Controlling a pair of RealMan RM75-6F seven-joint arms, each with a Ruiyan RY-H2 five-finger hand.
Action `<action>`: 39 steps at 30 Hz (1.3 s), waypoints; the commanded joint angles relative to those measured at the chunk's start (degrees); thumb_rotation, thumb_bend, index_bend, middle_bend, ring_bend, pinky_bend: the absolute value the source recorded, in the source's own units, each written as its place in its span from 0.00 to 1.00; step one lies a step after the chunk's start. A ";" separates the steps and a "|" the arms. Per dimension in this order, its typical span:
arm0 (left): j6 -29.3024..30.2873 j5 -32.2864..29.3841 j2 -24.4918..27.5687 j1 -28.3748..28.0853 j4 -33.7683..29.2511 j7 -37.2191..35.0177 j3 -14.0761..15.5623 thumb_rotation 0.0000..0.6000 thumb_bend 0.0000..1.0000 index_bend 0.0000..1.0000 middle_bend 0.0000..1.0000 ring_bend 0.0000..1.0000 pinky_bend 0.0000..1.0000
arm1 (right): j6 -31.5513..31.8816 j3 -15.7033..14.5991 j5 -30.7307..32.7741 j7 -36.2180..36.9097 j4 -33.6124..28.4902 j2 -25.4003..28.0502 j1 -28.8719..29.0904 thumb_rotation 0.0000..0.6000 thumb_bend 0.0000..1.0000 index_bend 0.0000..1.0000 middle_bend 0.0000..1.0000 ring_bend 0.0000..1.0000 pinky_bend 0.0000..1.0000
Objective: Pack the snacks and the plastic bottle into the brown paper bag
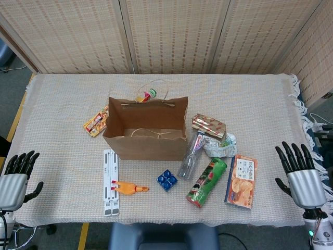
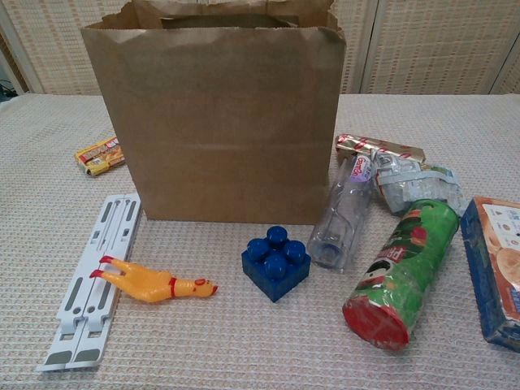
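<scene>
The brown paper bag (image 1: pixel 145 130) (image 2: pixel 215 114) stands upright and open-topped in the middle of the table. To its right lie a clear plastic bottle (image 1: pixel 190 156) (image 2: pixel 343 219), a green chip can (image 1: pixel 207 182) (image 2: pixel 400 272), an orange-and-blue snack box (image 1: pixel 241 180) (image 2: pixel 496 272), a gold-and-red snack pack (image 1: pixel 208 125) (image 2: pixel 379 147) and a crumpled pale wrapper (image 1: pixel 220 145) (image 2: pixel 416 184). A yellow-red snack pack (image 1: pixel 96 122) (image 2: pixel 99 154) lies left of the bag. My left hand (image 1: pixel 15 179) hovers over the table's left front corner, fingers apart, empty. Over the table near the right edge, my right hand (image 1: pixel 300 174) is likewise open and empty.
In front of the bag lie a white folding stand (image 1: pixel 111 182) (image 2: pixel 89 280), a yellow rubber chicken (image 1: pixel 129 188) (image 2: pixel 154 284) and a blue toy block (image 1: pixel 167 180) (image 2: pixel 276 262). A small colourful item (image 1: pixel 145 95) sits behind the bag. A woven cloth (image 1: pixel 62 94) covers the table; folding screens stand behind.
</scene>
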 commanded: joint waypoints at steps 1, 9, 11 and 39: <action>0.00 -0.02 0.01 0.01 -0.02 -0.10 0.00 1.00 0.35 0.00 0.00 0.00 0.00 | 0.06 -0.08 -0.27 0.13 0.06 0.08 -0.02 1.00 0.06 0.00 0.00 0.00 0.00; 0.16 0.11 -0.07 0.06 0.29 -0.21 0.01 1.00 0.35 0.00 0.00 0.00 0.00 | -3.44 -2.86 -4.70 1.53 1.58 3.03 1.86 1.00 0.05 0.00 0.00 0.00 0.00; 0.08 -0.07 -0.16 0.01 0.28 -0.10 -0.07 1.00 0.35 0.00 0.00 0.00 0.00 | -6.30 -4.59 -7.00 1.90 2.22 4.94 3.31 1.00 0.03 0.00 0.00 0.00 0.00; 0.86 -1.07 -0.75 0.45 -0.15 1.50 -0.46 1.00 0.35 0.00 0.00 0.00 0.00 | -34.83 -12.51 -21.98 -6.65 -2.68 15.70 20.91 1.00 0.00 0.00 0.00 0.00 0.00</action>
